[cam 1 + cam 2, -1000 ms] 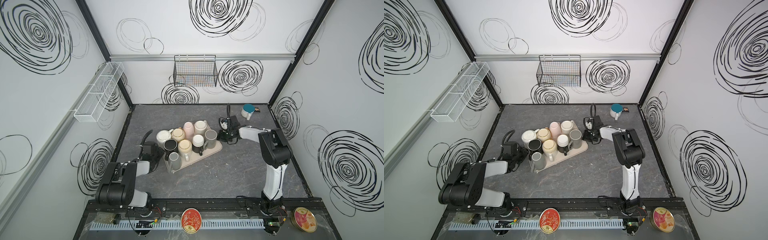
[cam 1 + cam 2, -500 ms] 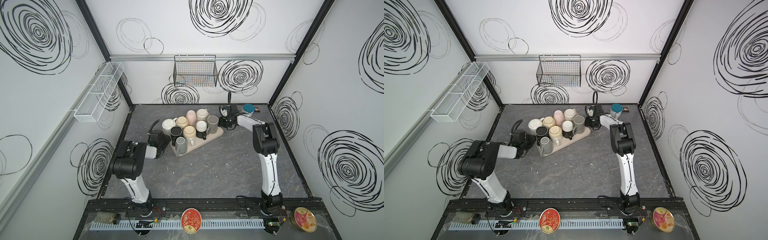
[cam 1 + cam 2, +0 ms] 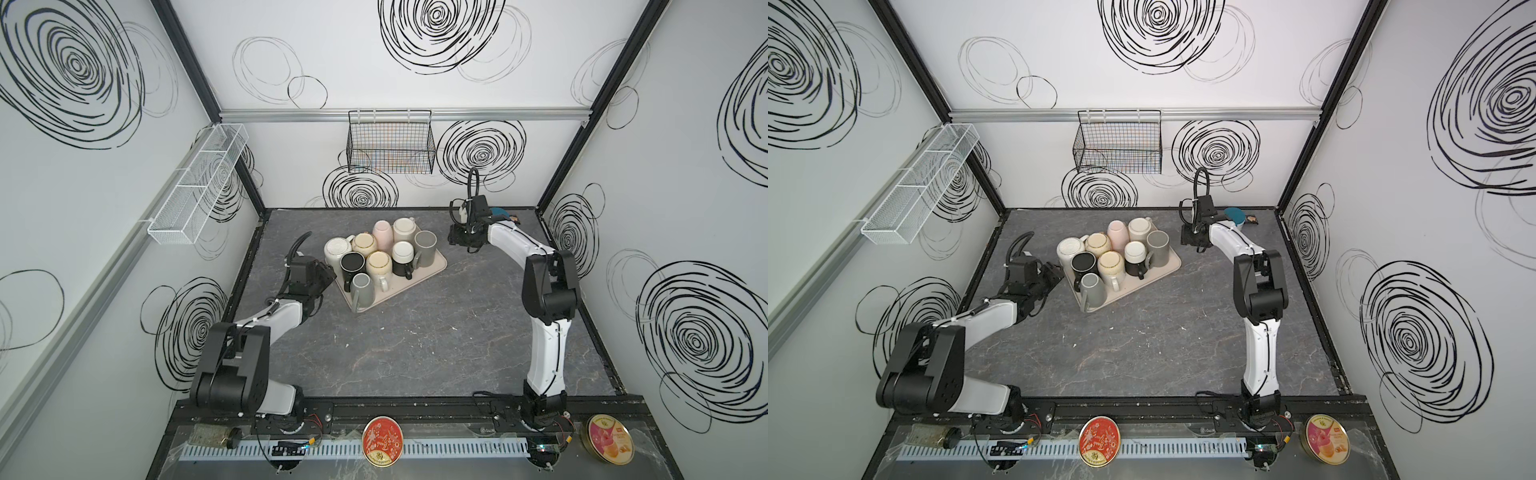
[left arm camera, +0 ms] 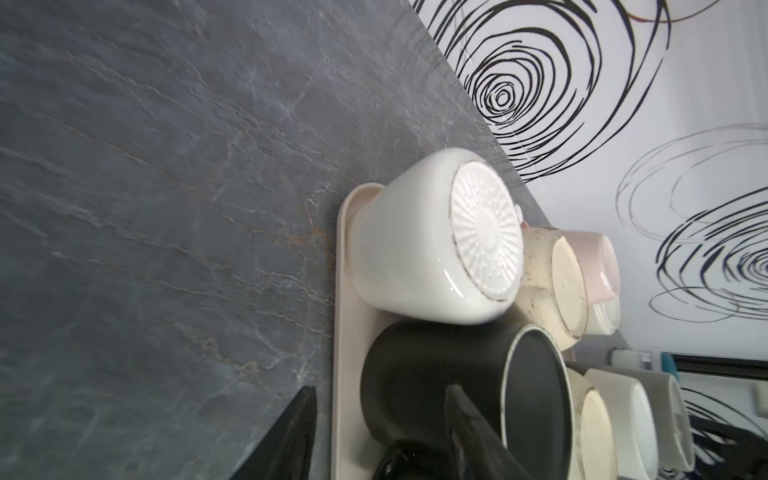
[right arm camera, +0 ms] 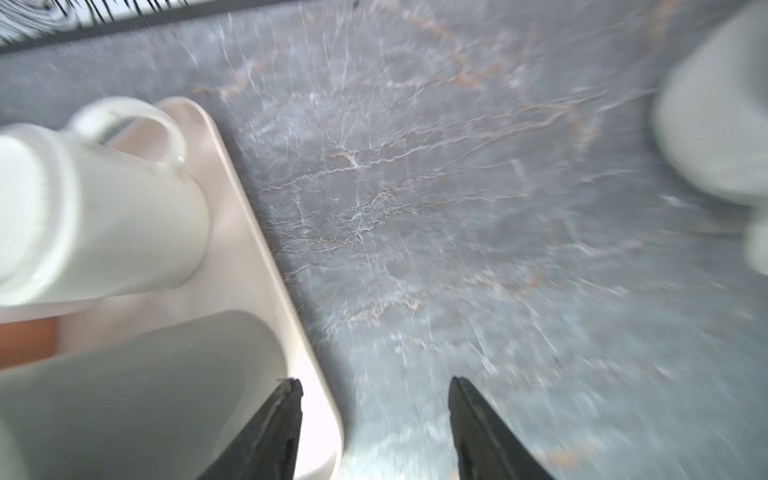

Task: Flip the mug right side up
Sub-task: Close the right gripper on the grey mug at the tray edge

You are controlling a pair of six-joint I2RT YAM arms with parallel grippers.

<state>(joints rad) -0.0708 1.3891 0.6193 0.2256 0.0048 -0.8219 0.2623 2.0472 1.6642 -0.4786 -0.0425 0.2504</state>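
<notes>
Reaching from the left, our left end effector (image 3: pixel 329 275) is released, jaws spread across the tray (image 3: pixel 436 266) rim beside the black mug (image 3: pixel 352 262). We see the mugs (image 3: pixel 378 262) crowded on that tray, most bottom-up, at the back of the surface (image 3: pixel 415 353). Our right end effector (image 3: pixel 454 241) is released too, jaws raised just beyond the tray's right corner.

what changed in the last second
Both arms moved the tray of mugs toward the back wall, then the left gripper and right gripper opened and let go of its rim. The mugs stayed upside down on it; the teal mug at the back stayed put.
</notes>
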